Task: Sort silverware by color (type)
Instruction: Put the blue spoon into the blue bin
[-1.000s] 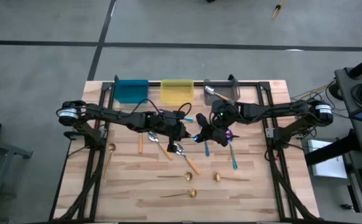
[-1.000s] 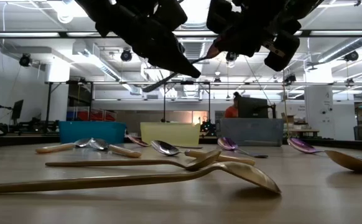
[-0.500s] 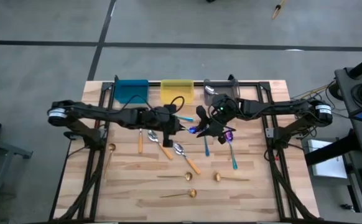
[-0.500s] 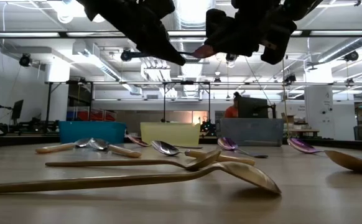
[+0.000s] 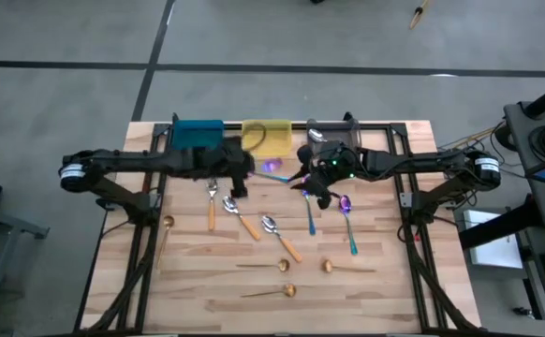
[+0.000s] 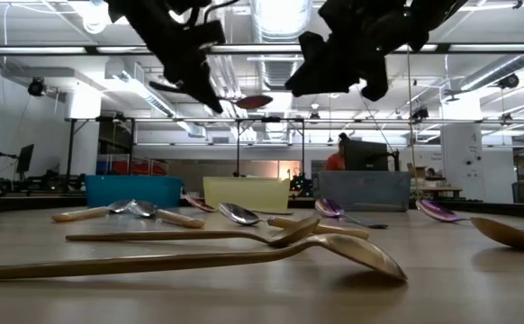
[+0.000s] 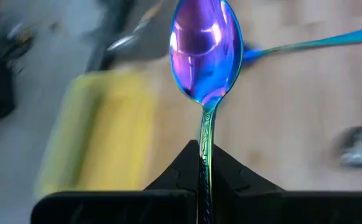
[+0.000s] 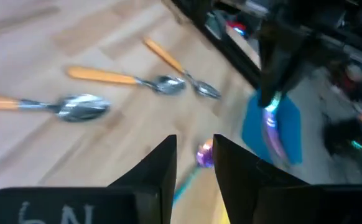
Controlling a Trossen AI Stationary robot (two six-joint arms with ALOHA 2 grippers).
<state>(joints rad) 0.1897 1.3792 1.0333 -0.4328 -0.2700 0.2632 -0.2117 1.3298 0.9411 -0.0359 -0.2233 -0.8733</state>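
Observation:
An iridescent purple-blue spoon (image 7: pixel 206 50) hangs in the air with my left gripper (image 7: pixel 201 163) shut on it. They are above the table's far middle, in front of the yellow bin (image 5: pixel 266 138). My right gripper (image 8: pixel 193 158) stands open just to their right (image 5: pixel 303 181), with nothing between its fingers. On the table lie three orange-handled spoons (image 5: pixel 240 216), three teal-handled spoons (image 5: pixel 310 212) and several gold spoons (image 5: pixel 268 267). My left gripper pinches the spoon's thin handle (image 7: pixel 204 134) between its two fingers, a little behind the bowl. The handle runs along the fingers, which slant down toward the table's right, and the bowl (image 5: pixel 272 166) sticks out ahead of them. The spoon is lifted clear of the table.
A blue bin (image 5: pixel 198 136), the yellow bin and a gray bin (image 5: pixel 333 137) stand in a row along the far edge; a spoon lies in the gray one. Black frame rails run down both table sides. The near strip of the table holds only gold spoons.
My left gripper has risen and gone toward the far edge and somewhat left, tipping up, and carries the purple-blue spoon with it. The spoon, which was between both grippers at the table's middle, now stands clear of my right gripper, which has turned about its wrist.

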